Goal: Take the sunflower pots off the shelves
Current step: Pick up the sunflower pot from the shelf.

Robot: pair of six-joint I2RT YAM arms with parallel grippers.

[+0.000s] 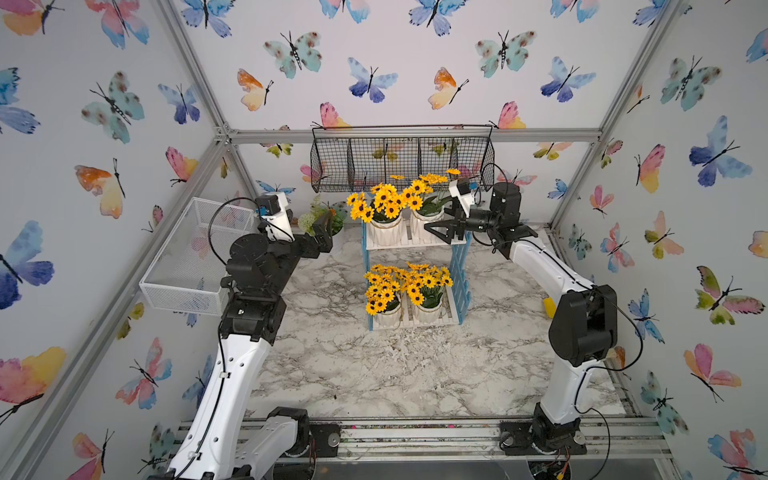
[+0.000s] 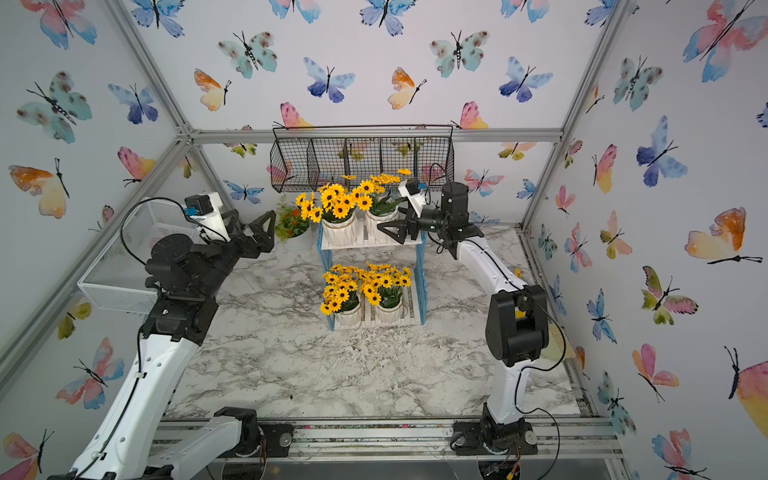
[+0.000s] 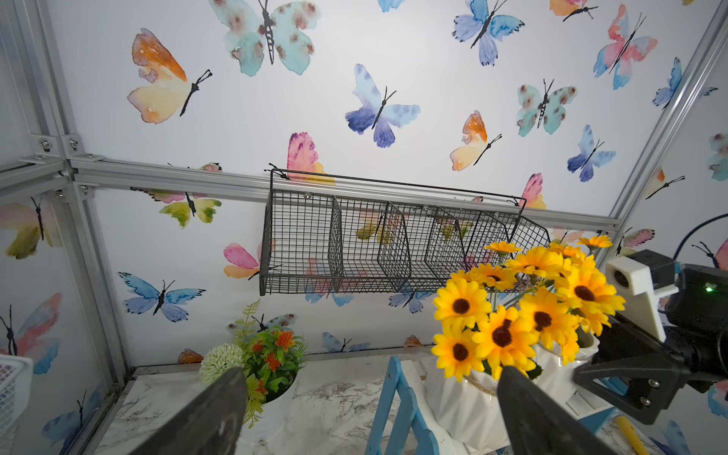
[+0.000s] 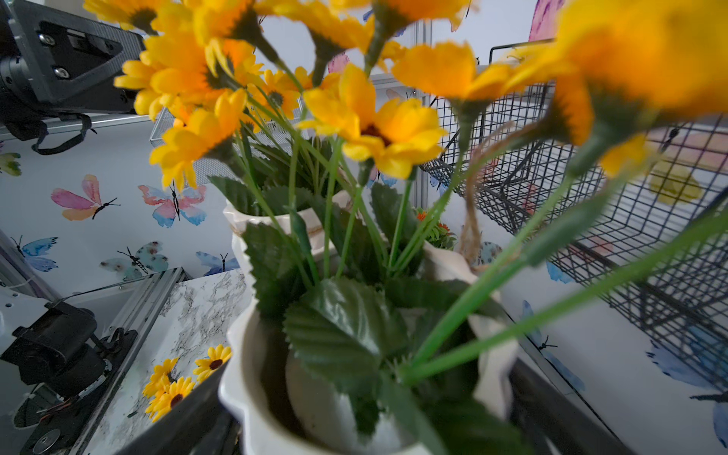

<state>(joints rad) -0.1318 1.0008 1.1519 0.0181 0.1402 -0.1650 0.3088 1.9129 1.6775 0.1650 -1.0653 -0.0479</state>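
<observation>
So, in both top views four pots sit on the shelves; right gripper reaches sideways, fingers apart around an upper pot. Left wrist: left gripper fingers wide, pot ahead. Right wrist: pot between spread fingers.

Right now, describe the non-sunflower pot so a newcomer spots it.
Find the blue-and-white two-tier shelf rack on the marble table. Beside it on the tabletop, left arm's side, stands the mixed-flower pot: orange and white blooms, unlike the all-yellow sunflower pots on that rack.
</observation>
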